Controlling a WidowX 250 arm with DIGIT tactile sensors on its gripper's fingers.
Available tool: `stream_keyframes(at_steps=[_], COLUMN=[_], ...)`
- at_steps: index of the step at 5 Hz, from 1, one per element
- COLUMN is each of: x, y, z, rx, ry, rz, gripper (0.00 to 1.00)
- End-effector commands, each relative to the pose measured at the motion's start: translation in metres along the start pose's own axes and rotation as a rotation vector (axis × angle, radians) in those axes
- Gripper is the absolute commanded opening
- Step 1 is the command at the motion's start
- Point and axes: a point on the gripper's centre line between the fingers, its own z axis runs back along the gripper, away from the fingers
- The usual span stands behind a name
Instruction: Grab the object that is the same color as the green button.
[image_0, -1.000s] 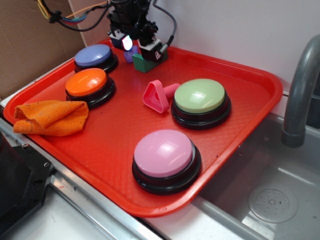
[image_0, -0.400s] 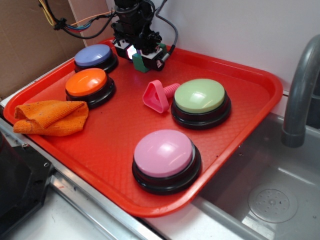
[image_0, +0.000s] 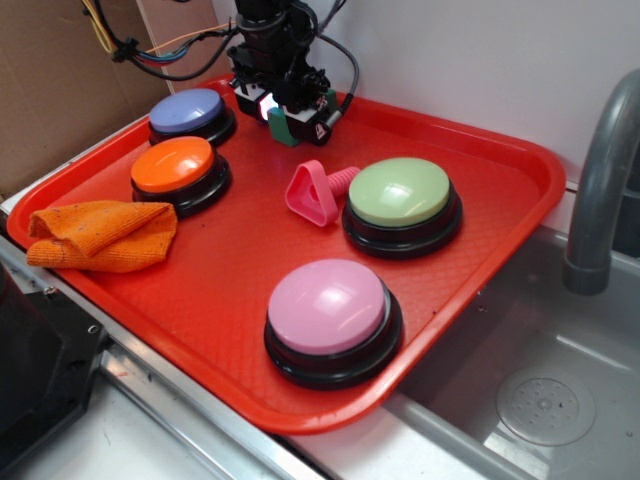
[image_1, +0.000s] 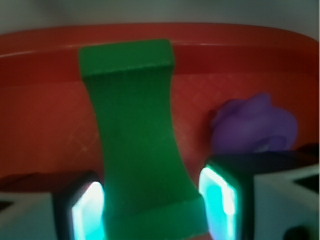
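**Gripper around the green block at the far edge of the tray**

The red tray (image_0: 480, 250) holds four dome buttons: the green button (image_0: 400, 192), a pink button (image_0: 328, 305), an orange button (image_0: 172, 163) and a purple button (image_0: 187, 108). An orange cloth (image_0: 100, 235) and a pink toy screw (image_0: 318, 190) also lie in it. At the far rim, the gripper (image_0: 290, 112) stands with one finger on each side of the green block (image_1: 140, 140). Its fingers are narrowly apart and clamp the block. A small purple piece (image_1: 255, 125) lies just beside the block.

Bystanders on and around the red tray

On the red tray (image_0: 500, 215): purple button (image_0: 190, 112) far left, orange button (image_0: 176, 170) nearer, orange cloth (image_0: 100, 235) at the left edge, pink toy screw (image_0: 318, 192) mid-tray, pink button (image_0: 330, 315) near. A small purple piece (image_1: 255, 125) lies at the far rim. A grey faucet (image_0: 600, 190) and sink (image_0: 530, 390) stand right.
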Motion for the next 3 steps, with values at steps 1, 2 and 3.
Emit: stream_keyframes(at_steps=[1,2,3], x=[-0.003,-0.019,-0.046], y=[-0.005,-0.007,-0.009], z=[0.094,0.130,0.160], rx=[-0.067,-0.050,-0.028], ry=[-0.055,-0.026,0.011], rz=[0.013,0.030,0.081], gripper=[0.00,0.00,0.00])
